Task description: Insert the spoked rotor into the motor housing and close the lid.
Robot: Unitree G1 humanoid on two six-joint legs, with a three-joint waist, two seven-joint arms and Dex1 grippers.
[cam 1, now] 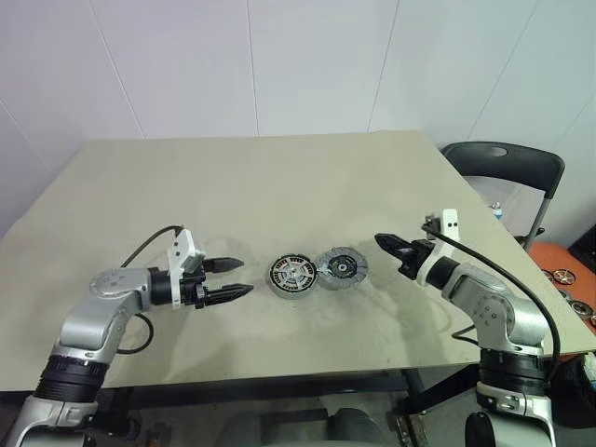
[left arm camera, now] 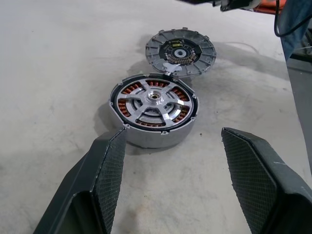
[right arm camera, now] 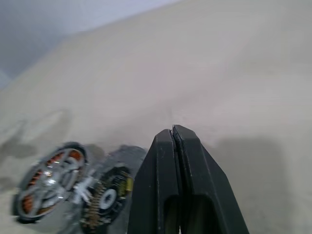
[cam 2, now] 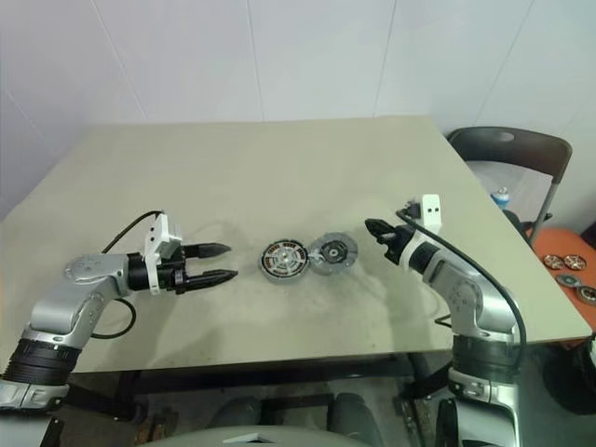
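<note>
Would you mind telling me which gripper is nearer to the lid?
Right. The right gripper, shut, sits just off the lid on its right; the left gripper, open, waits beyond the motor housing.

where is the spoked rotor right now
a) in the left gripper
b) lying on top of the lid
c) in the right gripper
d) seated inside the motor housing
d: the spoked rotor sits inside the motor housing, with copper windings showing between its spokes.
</note>
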